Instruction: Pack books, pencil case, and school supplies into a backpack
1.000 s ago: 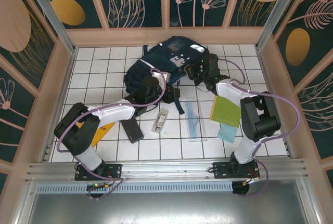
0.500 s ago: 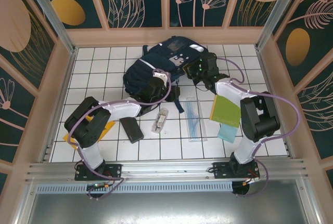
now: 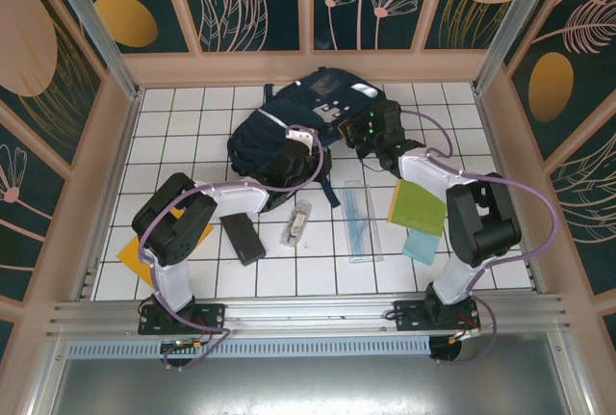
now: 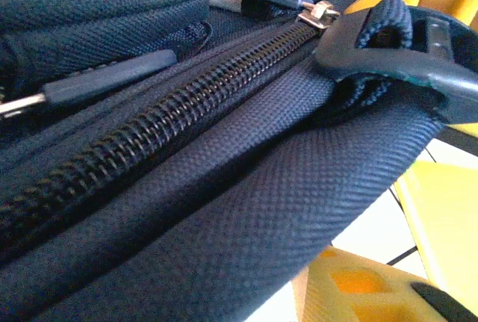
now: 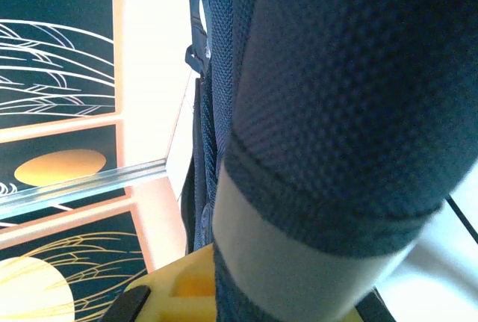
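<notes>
Two grippers are on the backpack point(image 3: 279, 116). The left gripper point(image 3: 310, 153) is still at the bag's near edge. Its yellow fingers point(image 4: 358, 285) flank a fold beside the zip point(image 4: 172, 120); whether they are clamping I cannot tell. The right gripper point(image 3: 361, 133) is pressed together on fabric at the bag's right side. This looks like preparation for opening the bag. The visible stretch of zip is closed, and the tube point(image 3: 296, 222), ruler point(image 3: 360, 220), green book point(image 3: 420, 205), pad point(image 3: 422, 246) and orange book point(image 3: 135, 249) lie outside on the tiles.
</notes>
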Robot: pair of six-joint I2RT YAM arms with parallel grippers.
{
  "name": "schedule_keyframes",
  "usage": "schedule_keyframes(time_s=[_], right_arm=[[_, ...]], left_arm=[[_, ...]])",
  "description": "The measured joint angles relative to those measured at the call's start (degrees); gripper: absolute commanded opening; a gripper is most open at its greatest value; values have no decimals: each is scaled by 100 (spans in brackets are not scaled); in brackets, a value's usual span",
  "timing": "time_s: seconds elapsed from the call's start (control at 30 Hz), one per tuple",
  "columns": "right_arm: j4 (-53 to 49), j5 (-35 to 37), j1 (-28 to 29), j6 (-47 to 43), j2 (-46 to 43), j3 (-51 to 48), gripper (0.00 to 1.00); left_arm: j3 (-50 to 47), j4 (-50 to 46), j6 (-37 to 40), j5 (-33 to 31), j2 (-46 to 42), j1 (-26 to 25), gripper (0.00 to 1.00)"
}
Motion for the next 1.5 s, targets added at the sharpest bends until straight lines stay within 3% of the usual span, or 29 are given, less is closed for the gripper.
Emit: schedule_keyframes(time_s=[0.13,0.23,0.3,0.43,0.87,1.5], right_arm=[[52,22,17,48,-83,-87,0],[90,26,26,90,-122,-136,0],[151,42,33,111,-142,-168,0],[181,68,55,181,-212,-282,0],[179,105,15,-15,-214,-361,0],[-352,457,-55,-870,-212,-264,0]], left_arm=[[0,87,59,-74,0,-20,45],[31,149,92,-74,15,-26,42],[63,238,105,-74,66,-24,32],[72,363,164,-76,177,-24,0],[-262,317,271,256,-203,-31,0],[-28,-1558,85,203,-446,-17,0]])
